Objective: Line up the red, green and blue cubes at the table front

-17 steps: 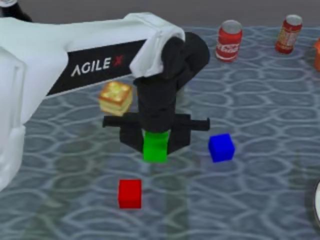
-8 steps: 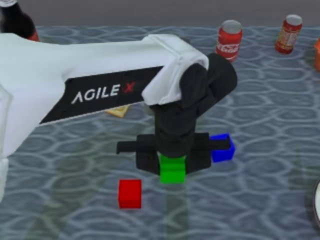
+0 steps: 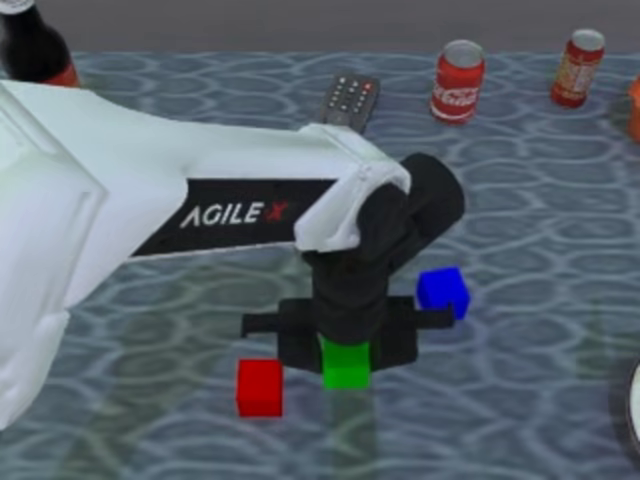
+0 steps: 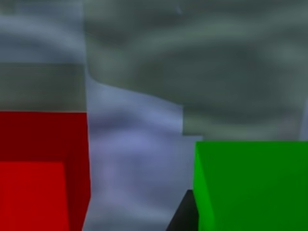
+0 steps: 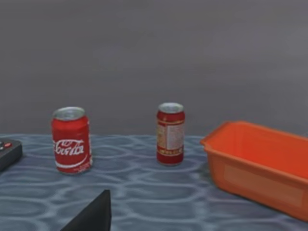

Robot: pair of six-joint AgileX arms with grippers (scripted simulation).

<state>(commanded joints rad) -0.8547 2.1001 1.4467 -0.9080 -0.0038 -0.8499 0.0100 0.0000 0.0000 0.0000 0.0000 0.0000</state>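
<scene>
Near the table (image 3: 540, 200) front, the left gripper (image 3: 347, 352) clamps the green cube (image 3: 347, 365). Red cube (image 3: 260, 387) sits just beside it; blue cube (image 3: 443, 291) lies behind, near the gripper's body.

So my left arm (image 3: 150, 210) is basically a chunky white shell, glossy and smooth, with a black panel along the side that says "AGILE X" in white letters, the X done in red. Past the white cover, which ends in a rounded lip, everything goes matte black: a fat rounded wrist section (image 3: 400, 215), then a boxy block with a thin crossbar sticking out both sides. My left hand (image 3: 346, 362) is black too. From my right wrist all I see of myself is a dark wedge-shaped corner (image 5: 91, 214).
</scene>
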